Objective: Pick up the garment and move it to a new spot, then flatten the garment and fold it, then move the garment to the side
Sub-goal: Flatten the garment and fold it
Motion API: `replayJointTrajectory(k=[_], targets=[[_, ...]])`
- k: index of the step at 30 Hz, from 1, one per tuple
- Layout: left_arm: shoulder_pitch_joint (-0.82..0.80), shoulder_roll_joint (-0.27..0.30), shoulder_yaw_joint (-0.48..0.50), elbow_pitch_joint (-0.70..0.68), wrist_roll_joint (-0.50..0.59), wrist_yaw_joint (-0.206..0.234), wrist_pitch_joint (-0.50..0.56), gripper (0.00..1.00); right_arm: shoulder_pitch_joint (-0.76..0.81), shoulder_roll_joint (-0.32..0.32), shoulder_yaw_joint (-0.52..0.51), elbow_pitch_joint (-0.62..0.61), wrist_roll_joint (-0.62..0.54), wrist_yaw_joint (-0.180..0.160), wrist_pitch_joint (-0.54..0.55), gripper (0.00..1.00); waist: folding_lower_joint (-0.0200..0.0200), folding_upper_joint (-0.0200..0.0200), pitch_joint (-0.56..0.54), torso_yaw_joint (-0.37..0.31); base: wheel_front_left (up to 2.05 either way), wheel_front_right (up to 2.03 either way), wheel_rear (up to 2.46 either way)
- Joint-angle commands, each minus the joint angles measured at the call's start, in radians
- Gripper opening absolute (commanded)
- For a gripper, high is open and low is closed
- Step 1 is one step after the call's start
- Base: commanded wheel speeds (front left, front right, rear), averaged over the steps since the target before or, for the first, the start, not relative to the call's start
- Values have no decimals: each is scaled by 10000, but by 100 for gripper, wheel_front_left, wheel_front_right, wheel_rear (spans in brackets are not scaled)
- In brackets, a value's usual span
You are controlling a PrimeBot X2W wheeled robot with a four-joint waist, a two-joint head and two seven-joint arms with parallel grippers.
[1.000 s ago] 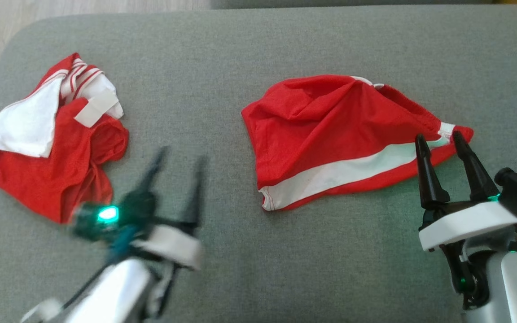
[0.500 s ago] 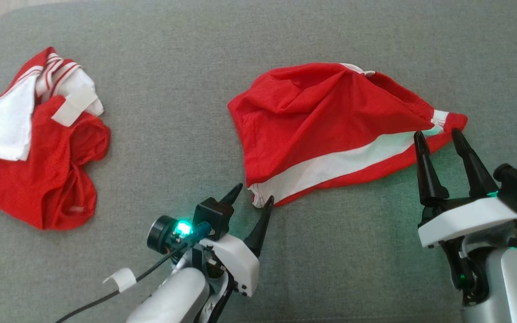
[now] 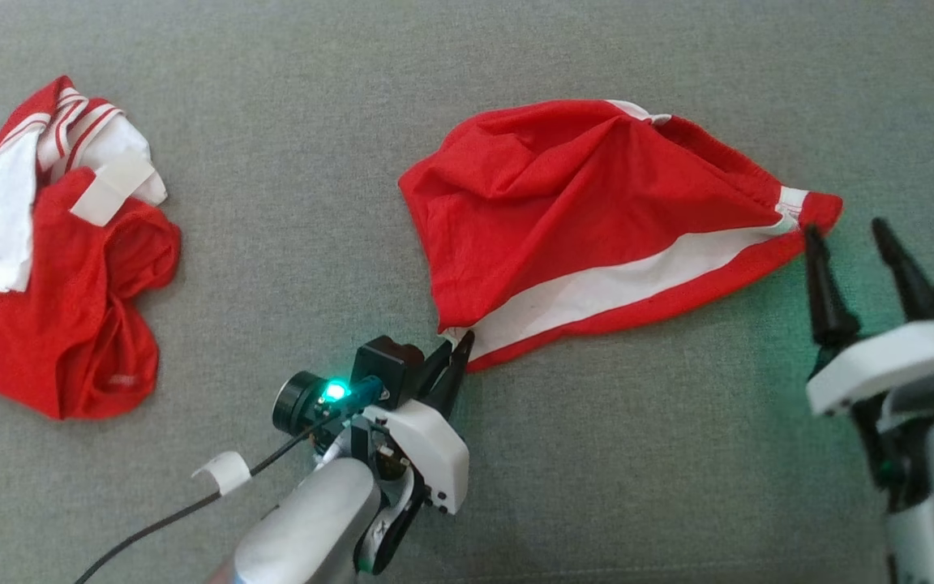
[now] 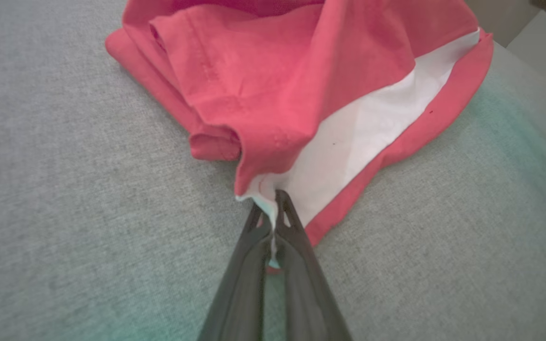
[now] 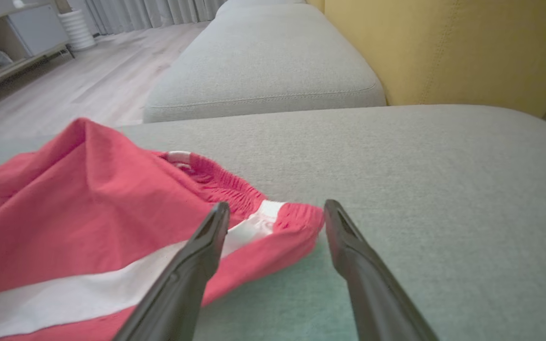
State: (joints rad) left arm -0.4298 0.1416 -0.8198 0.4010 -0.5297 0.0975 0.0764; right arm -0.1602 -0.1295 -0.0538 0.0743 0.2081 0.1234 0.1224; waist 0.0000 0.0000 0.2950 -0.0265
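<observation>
A pair of red shorts with a white side stripe point(image 3: 597, 219) lies rumpled on the grey cushion point(image 3: 467, 65). My left gripper point(image 3: 452, 354) is shut on the shorts' near-left hem corner, where white fabric is pinched between the fingers point(image 4: 273, 222). The right gripper point(image 3: 844, 235) stands open just off the elastic waistband corner point(image 3: 807, 207) at the shorts' right end. In the right wrist view that corner point(image 5: 296, 220) lies between and just beyond the open fingertips point(image 5: 275, 208). Whether they touch it I cannot tell.
A second crumpled red and white garment point(image 3: 45, 259) lies at the left of the cushion. Another grey cushion point(image 5: 263, 61) and a yellow backrest point(image 5: 453, 47) stand beyond. Wooden floor point(image 5: 78, 80) shows past the edge.
The left gripper swung right to the shorts' hem corner and shut on it. The right gripper shifted right toward the waistband corner. The camera moved, shifting the scene.
</observation>
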Motion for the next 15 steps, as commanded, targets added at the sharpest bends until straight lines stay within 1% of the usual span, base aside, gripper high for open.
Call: replayJointTrajectory(k=[1,4,7,11,12,15], targets=[[-398,7,213,-241,45,-8,-129,0,-523,-340,162,-106,23,73,152,100,0,0,64,22,0,0,0],[-526,-10,182,-234,84,-31,-181,0,-1099,-949,536,421,153,73,586,100,0,0,230,66,0,0,0],[-650,-39,128,-203,134,-75,-255,0,-1731,-1735,1453,937,391,73,1271,100,0,0,355,148,0,0,0],[-749,-106,33,-90,180,-125,-353,0,-2284,-2689,2718,1292,869,73,2202,100,0,0,416,307,0,0,0],[-749,-106,33,-90,180,-125,-353,0,-2284,-2689,2718,1292,869,73,2202,100,0,0,416,307,0,0,0],[-783,-155,13,-3,177,-119,-453,0,-2462,-3191,3333,1377,1239,73,2883,100,0,0,436,388,0,0,0]])
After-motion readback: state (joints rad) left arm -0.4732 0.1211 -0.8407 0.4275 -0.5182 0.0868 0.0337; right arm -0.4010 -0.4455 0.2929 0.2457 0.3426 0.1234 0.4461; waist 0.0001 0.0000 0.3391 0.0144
